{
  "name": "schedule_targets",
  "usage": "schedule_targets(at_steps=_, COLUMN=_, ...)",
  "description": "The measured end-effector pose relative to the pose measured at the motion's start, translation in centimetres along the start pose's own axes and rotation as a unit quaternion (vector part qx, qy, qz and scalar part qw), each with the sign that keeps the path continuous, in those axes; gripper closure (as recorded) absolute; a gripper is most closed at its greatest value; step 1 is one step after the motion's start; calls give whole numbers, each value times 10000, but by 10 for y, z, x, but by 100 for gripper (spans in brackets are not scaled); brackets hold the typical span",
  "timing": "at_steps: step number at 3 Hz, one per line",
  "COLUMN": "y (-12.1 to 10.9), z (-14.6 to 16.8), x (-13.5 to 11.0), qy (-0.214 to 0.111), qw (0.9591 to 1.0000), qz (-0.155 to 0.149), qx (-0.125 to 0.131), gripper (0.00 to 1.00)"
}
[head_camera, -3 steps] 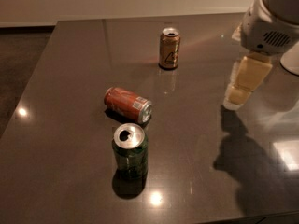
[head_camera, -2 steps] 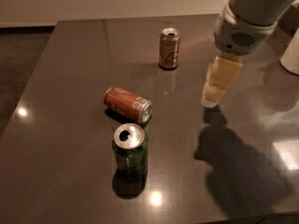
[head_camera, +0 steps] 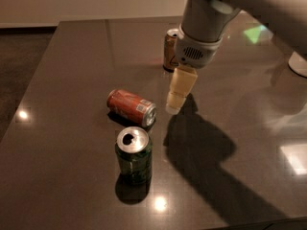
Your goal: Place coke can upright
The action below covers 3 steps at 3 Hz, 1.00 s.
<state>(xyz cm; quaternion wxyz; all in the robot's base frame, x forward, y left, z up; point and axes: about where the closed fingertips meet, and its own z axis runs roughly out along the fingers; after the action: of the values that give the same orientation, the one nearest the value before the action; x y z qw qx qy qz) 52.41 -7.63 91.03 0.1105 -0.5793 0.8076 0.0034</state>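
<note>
Lying on its side near the middle of the bench point(head_camera: 72, 80), the coke can point(head_camera: 130, 107) points its silver end toward the lower right, so nothing of the task is done yet. The gripper point(head_camera: 173, 107) hangs just beside that silver end, to its right and a little above the bench top, not touching the can. Its jaws show as one pale block with no gap between them, but they are open with nothing held.

What is left, by my judgement, is everything: moving over the can, gripping it, tipping it onto its base and letting go.

A dark green can point(head_camera: 134, 156) stands upright close in front of the coke can, and could be knocked if the arm sweeps low. A brown-gold can point(head_camera: 170, 49) stands farther back, partly hidden behind the arm's wrist.
</note>
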Motion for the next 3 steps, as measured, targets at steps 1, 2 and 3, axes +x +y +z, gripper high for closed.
schedule_targets(at_steps=1, y=1, z=23, x=-27, qy=-24, qw=9998, qz=108, qx=-156, gripper=0)
schedule_targets(at_steps=2, y=13, z=33, x=-50, qy=-74, qw=9995, qz=127, qx=-282, gripper=0)
schedule_targets(at_steps=3, y=27, z=39, x=-68, qy=-71, qw=9993, qz=77, qx=-369, gripper=0)
